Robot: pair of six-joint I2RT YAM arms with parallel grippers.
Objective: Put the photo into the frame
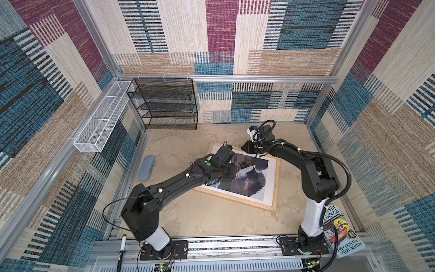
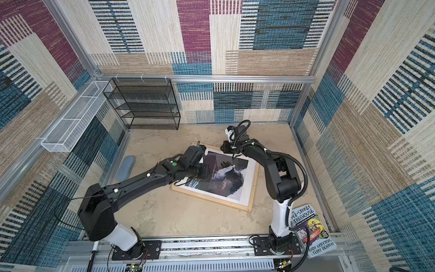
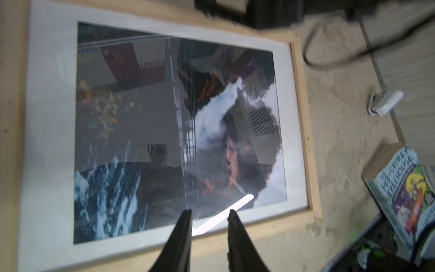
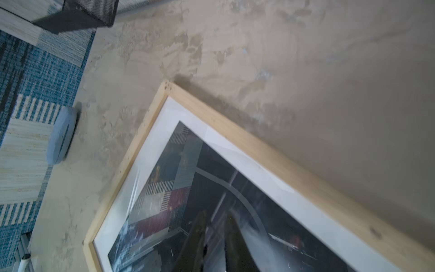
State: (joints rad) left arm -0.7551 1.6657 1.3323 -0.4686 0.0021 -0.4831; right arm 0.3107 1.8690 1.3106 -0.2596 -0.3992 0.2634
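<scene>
Beige desk (image 1: 211, 219) bears the frame (image 3: 303, 117) holding the photo (image 3: 164, 117); left hand (image 3: 210, 212), arm bent, hangs over it, jaws parted; right hand (image 4: 216, 214) nearly closed, empty.

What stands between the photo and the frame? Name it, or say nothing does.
A white mat does. The photo already lies flat inside the frame, with the wooden strips around it on every side that shows. The left gripper hangs over the photo's edge, jaws apart, holding nothing.

Black mesh shelf rack (image 1: 164, 103) stands at rear wall. White wire basket (image 1: 103, 115) hangs on side wall. Blue-grey case (image 1: 146, 168) lies on tabletop (image 1: 211, 216). Paperback book (image 1: 341, 235) and black marker (image 1: 122, 249) at front rail.
</scene>
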